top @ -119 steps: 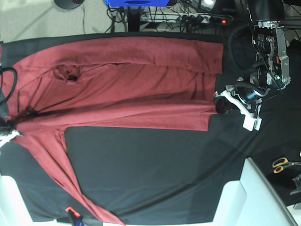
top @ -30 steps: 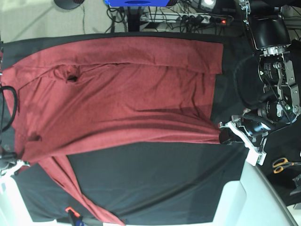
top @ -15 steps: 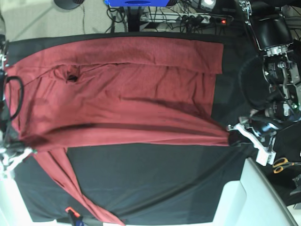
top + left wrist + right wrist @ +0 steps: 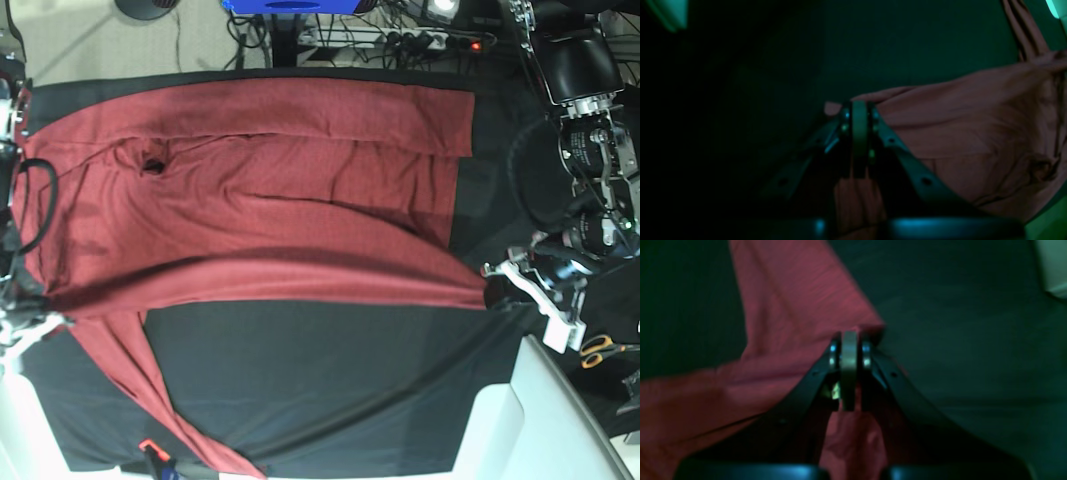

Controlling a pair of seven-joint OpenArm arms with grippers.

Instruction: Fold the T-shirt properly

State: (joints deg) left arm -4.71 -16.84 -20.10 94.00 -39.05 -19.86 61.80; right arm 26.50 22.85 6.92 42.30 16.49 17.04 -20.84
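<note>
**Two grippers pinch opposite corners of a red shirt stretched over a black table**

One large brick-red T-shirt (image 4: 260,200) with long sleeves lies spread across a black cloth table covering (image 4: 330,390), seen from above in the base view. The fabric is plain, thin and soft, with no print. It fills most of the far half of the table. A long fold runs along its far edge, and shallow wrinkles fan across the middle. A small dark puckered opening sits near the shirt's left part in this view. The near edge of the shirt is pulled taut into an almost straight line between the two grippers. One sleeve (image 4: 150,400) trails away from the body toward the near edge of the table, narrowing as it goes.

On the right of the base view, the left gripper (image 4: 497,292) pinches one corner of the shirt, its jaws pressed together on the cloth. The left wrist view shows red fabric bunched between the closed fingers (image 4: 859,133). On the left of the base view, the right gripper (image 4: 40,318) sits at the opposite corner, partly cut off by the frame. The right wrist view shows its fingers (image 4: 849,366) pressed together on a fold of red cloth.

A pair of scissors with yellow handles (image 4: 603,349) lies well apart from the shirt, beyond the left gripper.
</note>
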